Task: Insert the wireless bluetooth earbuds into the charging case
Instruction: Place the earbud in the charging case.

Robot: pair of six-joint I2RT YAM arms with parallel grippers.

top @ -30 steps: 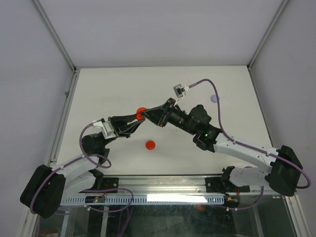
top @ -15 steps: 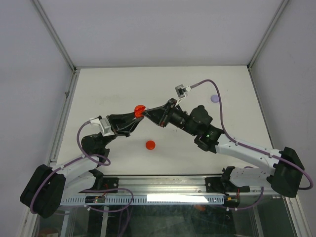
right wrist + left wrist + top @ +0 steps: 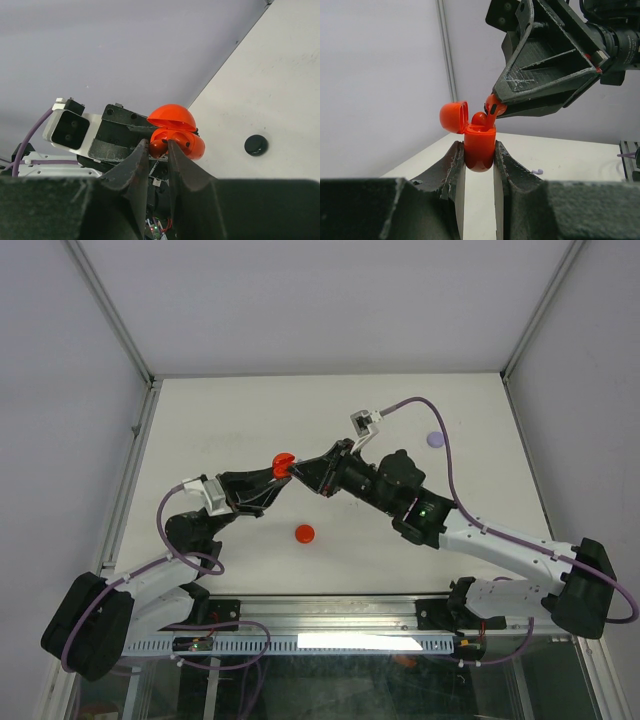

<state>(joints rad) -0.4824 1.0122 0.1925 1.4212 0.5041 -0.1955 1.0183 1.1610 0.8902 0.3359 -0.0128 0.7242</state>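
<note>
Currently, my left claw point(image 3: 479, 152) is closed on the red charging case point(image 3: 480, 142) and holds it upright above the counter point(image 3: 240, 415), with its lid point(image 3: 454, 116) hinged open. My right claw point(image 3: 157, 146) pinches a red earbud point(image 3: 491, 108), whose rounded end sits at the case's open top. A red disc point(image 3: 304, 533) lies on the counter nearer my bases. A lavender disc point(image 3: 433, 439) lies far right.

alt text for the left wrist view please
The left gripper holds a red case upright, its lid flipped open to the left. The right gripper reaches in from the upper right and holds a red earbud at the case's open top. A white table and pale wall lie behind.
</note>
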